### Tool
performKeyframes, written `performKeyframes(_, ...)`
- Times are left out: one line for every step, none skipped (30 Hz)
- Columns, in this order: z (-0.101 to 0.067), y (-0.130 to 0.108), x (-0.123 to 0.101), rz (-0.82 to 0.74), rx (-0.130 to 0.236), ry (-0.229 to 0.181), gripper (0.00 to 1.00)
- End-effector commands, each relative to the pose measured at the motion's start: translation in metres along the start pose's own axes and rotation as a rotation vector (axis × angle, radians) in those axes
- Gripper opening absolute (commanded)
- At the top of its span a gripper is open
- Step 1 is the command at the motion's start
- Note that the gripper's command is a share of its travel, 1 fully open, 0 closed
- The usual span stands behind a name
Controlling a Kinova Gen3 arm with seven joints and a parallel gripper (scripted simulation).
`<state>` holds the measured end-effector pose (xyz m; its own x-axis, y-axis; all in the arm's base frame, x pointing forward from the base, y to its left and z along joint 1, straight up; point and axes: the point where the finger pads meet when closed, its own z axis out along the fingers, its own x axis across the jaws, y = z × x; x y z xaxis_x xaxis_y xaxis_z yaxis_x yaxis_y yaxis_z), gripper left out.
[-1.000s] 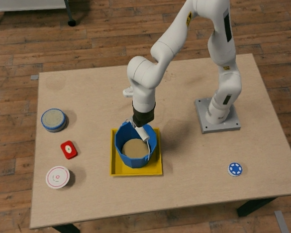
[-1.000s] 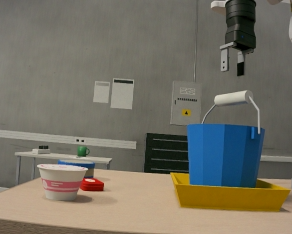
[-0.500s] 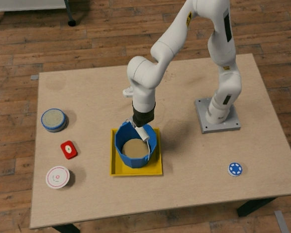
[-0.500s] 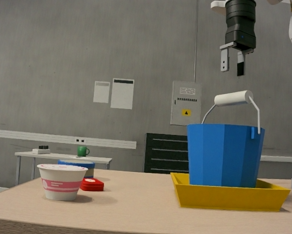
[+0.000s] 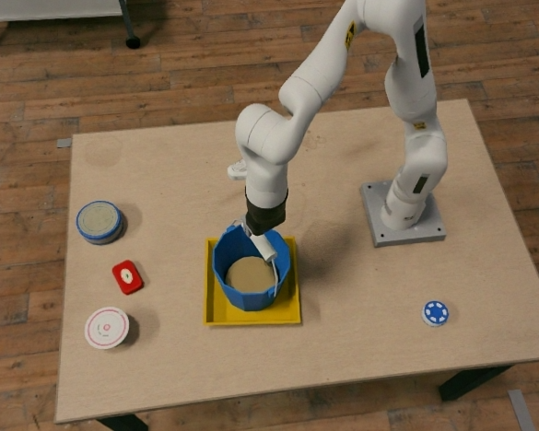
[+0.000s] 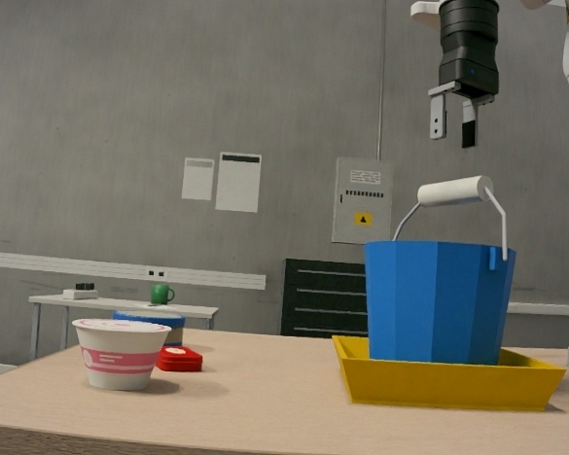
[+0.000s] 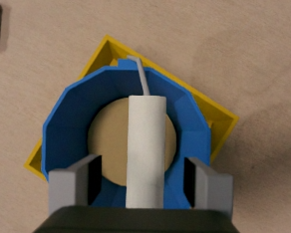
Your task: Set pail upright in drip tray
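Note:
The blue pail (image 5: 251, 271) stands upright inside the yellow drip tray (image 5: 251, 303) near the middle of the table. In the side view the pail (image 6: 439, 300) rests on the tray's floor (image 6: 450, 379), and its white handle grip (image 6: 453, 190) stands raised above the rim. My gripper (image 6: 453, 124) is open and empty, well above the handle and clear of it. In the wrist view the open fingers straddle the handle grip (image 7: 145, 149) from above, with the pail (image 7: 127, 136) and the tray (image 7: 216, 116) below.
A blue-rimmed round tin (image 5: 99, 222), a red box (image 5: 127, 276) and a white cup with a pink band (image 5: 106, 327) sit at the table's left. A blue and white disc (image 5: 435, 313) lies at the right. The arm's base plate (image 5: 402, 215) is behind right.

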<state>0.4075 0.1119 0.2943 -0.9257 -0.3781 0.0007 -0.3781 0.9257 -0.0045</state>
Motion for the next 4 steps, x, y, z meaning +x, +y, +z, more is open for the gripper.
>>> performKeyframes(-0.0007,0.0001,-0.0003,0.000,0.000,-0.002,1.00)
performKeyframes(-0.0007,0.0001,-0.0003,0.000,0.000,-0.002,1.00)
performKeyframes(-0.0007,0.0001,-0.0003,0.000,0.000,-0.002,1.00)
performKeyframes(-0.0007,0.0001,-0.0003,0.000,0.000,-0.002,1.00)
